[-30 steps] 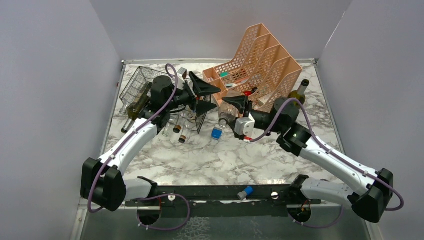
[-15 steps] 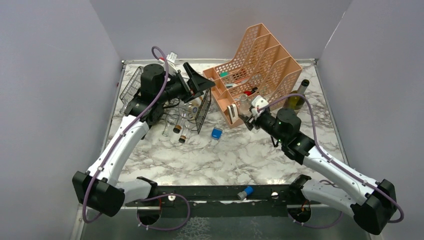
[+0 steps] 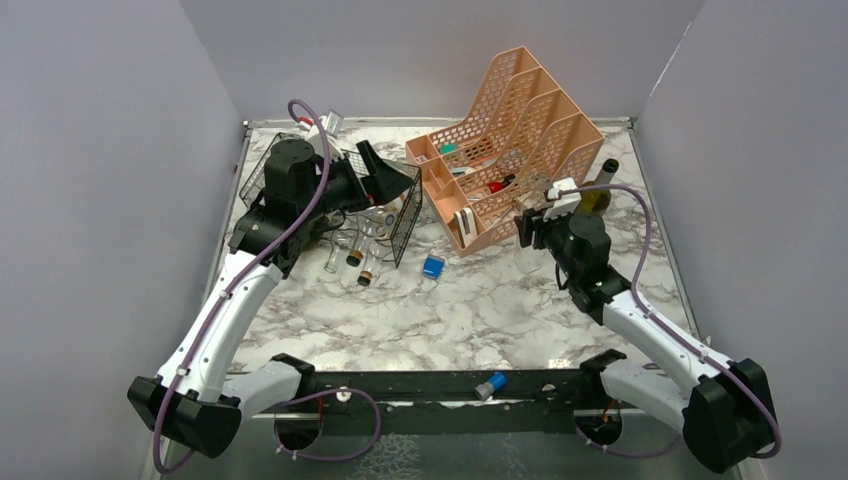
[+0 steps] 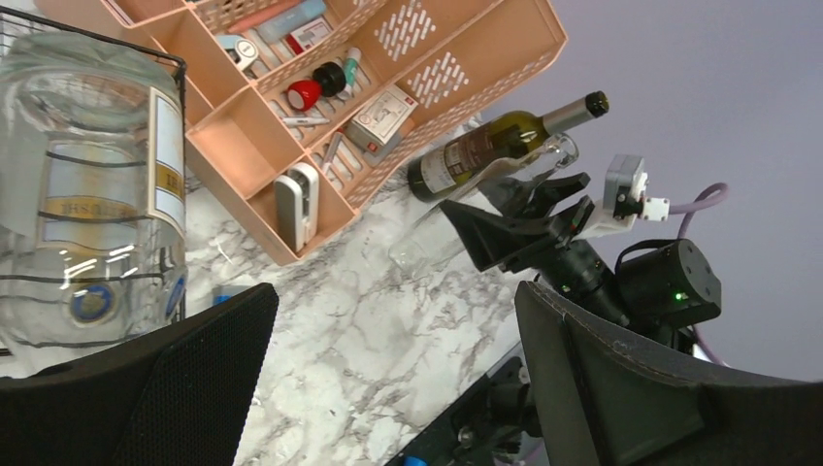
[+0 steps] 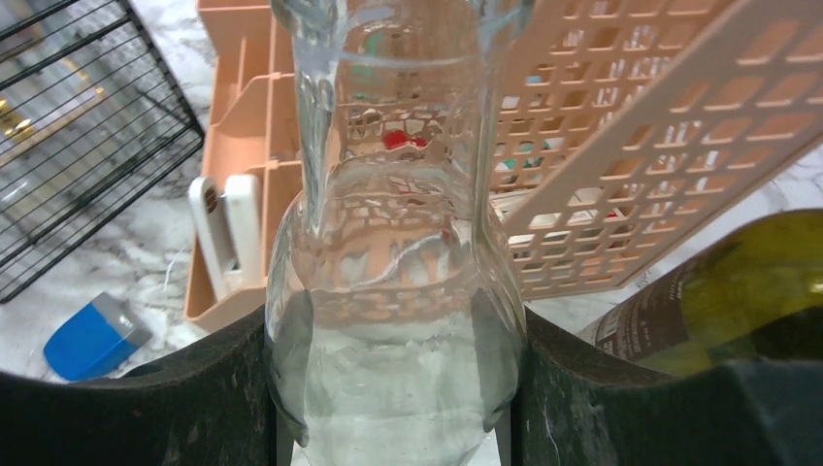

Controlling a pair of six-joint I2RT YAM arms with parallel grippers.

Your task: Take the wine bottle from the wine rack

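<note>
Wine bottle (image 5: 398, 194), clear glass, pinched in right gripper (image 5: 393, 413), has swung off the wine rack (image 3: 405, 225) to beside the green bottle (image 3: 598, 192) by the organizer (image 3: 520, 110); left gripper (image 4: 393, 369) spread wide at rack; likely only set-down remains.

free: marble tabletop (image 3: 480, 310) centre | blocked: file organizer (image 3: 520, 120) rear, wine rack (image 3: 262, 168) left
</note>
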